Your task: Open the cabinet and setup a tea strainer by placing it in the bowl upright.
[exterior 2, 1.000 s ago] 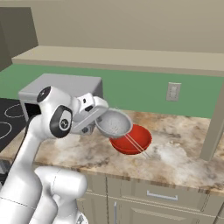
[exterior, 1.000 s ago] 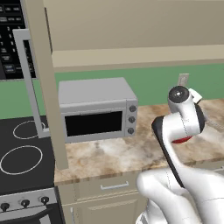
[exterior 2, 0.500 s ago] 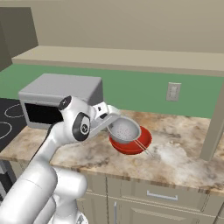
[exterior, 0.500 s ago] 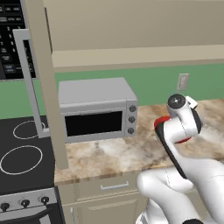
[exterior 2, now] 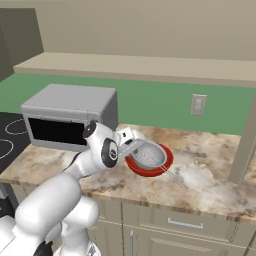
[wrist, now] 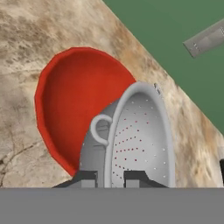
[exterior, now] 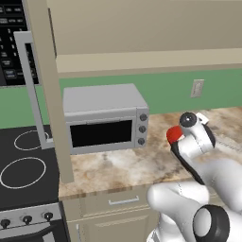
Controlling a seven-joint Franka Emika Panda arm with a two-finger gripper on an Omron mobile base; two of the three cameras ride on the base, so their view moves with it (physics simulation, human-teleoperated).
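Note:
The glossy red bowl (wrist: pixel 72 94) sits on the marble counter, and its rim (exterior 2: pixel 169 161) shows to the left of the strainer in the hand view. My gripper (exterior 2: pixel 131 146) is shut on the rim of the grey perforated tea strainer (exterior 2: pixel 150 154). It holds the strainer low over the bowl, and I cannot tell whether they touch. In the hand view the tea strainer (wrist: pixel 140 140) is clamped between the fingertips (wrist: pixel 87 178), its hollow turned to the right. The cabinet door (exterior: pixel 47 94) stands open at the left, its silver bar handle (exterior: pixel 28 80) facing me. My arm hides most of the bowl (exterior: pixel 173 135) in the left base view.
A grey microwave (exterior 2: pixel 70 116) stands on the counter left of the bowl. Further left is a black stove (exterior: pixel 23 170). A wall outlet (exterior 2: pixel 198 104) sits on the green backsplash. The open door's edge (exterior 2: pixel 245 137) stands on the right, and drawers (exterior: pixel 123 201) run below the counter.
My arm has reached down, lowering the strainer closer to the red bowl. The grip stayed shut.

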